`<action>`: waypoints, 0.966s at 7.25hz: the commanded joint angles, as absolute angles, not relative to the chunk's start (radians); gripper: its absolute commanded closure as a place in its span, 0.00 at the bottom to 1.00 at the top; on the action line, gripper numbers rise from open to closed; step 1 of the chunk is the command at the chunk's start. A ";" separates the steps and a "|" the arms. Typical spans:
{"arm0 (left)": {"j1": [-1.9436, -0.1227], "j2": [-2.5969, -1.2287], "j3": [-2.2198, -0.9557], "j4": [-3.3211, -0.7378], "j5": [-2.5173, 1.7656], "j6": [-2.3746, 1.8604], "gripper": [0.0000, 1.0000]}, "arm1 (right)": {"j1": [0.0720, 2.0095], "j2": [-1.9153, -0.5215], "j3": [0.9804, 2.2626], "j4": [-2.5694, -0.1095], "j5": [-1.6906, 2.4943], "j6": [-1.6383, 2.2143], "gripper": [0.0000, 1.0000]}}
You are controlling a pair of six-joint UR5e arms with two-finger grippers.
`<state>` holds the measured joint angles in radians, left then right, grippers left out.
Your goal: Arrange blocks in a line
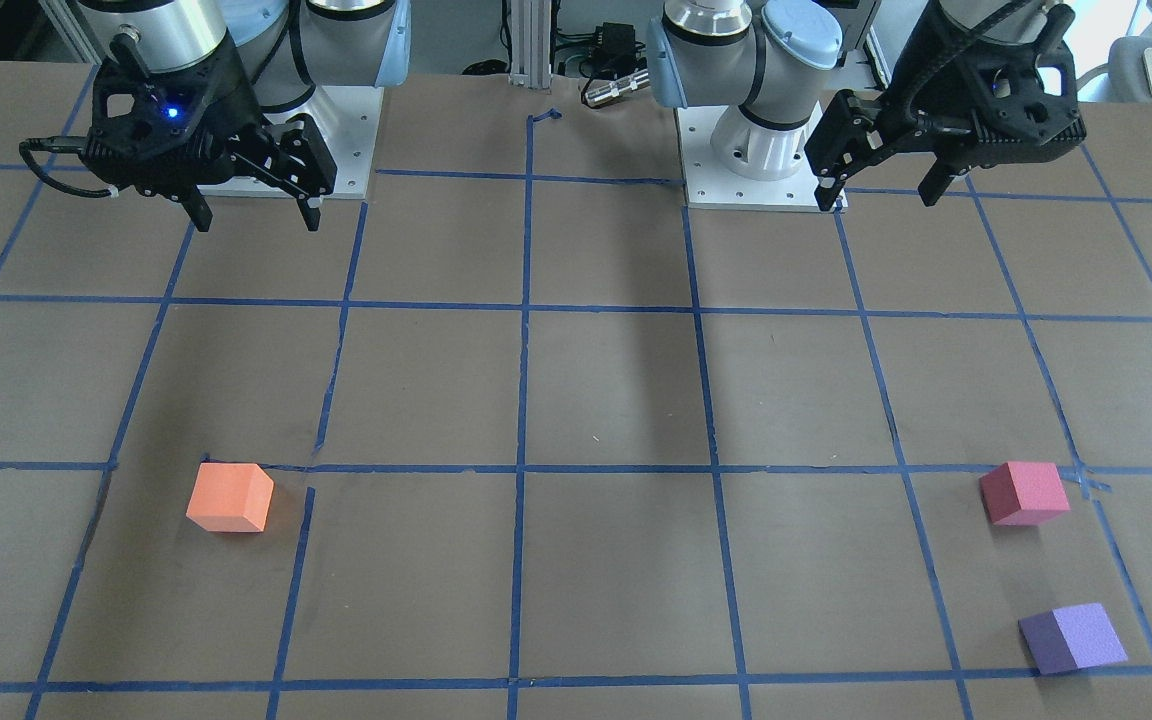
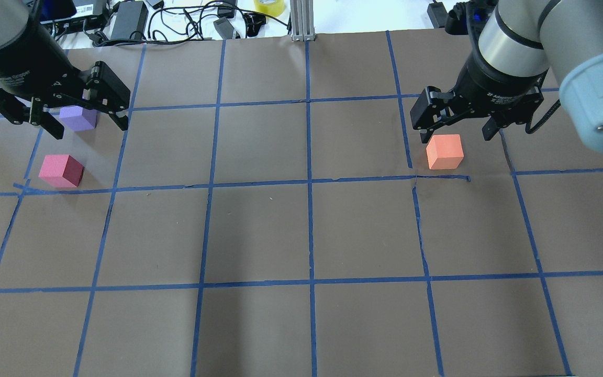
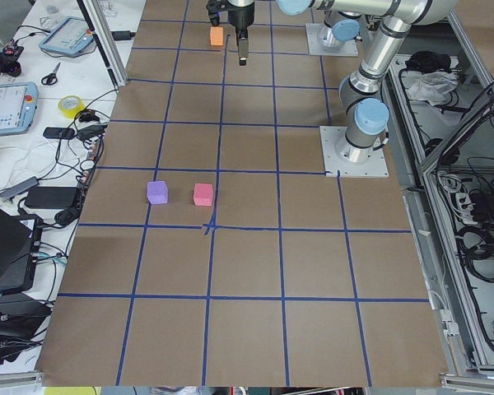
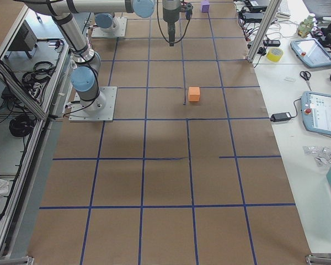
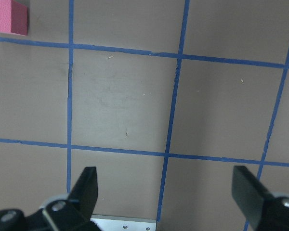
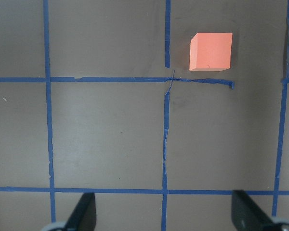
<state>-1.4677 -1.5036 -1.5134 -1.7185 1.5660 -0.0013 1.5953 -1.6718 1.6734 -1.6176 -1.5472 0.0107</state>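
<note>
The orange block (image 1: 229, 497) (image 2: 444, 151) (image 6: 212, 51) lies alone on the robot's right half of the table. The pinkish-red block (image 1: 1024, 492) (image 2: 62, 170) (image 5: 9, 17) and the purple block (image 1: 1073, 638) (image 2: 77, 118) lie close together on its left half, apart from each other. My left gripper (image 1: 876, 190) (image 2: 89, 130) (image 5: 168, 192) is open and empty, held high near its base. My right gripper (image 1: 256, 215) (image 2: 457, 137) (image 6: 164, 211) is also open and empty, high near its base. Neither touches a block.
The brown table top (image 2: 259, 235) carries a blue tape grid. Two metal base plates (image 1: 341, 140) (image 1: 736, 190) stand on the robot's side. Cables, a tape roll (image 3: 70, 105) and tablets (image 3: 8, 107) lie past the table's far edge.
</note>
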 commanded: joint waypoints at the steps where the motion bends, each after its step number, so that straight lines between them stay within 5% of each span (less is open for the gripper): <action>1: -1.473 -1.520 -1.523 -1.606 1.572 -0.003 0.00 | 1.595 -1.671 1.674 -1.617 -1.552 0.011 0.00; 7: -1.486 -1.499 -1.583 -1.565 1.562 0.006 0.00 | 1.595 -1.666 1.675 -1.620 -1.563 0.009 0.00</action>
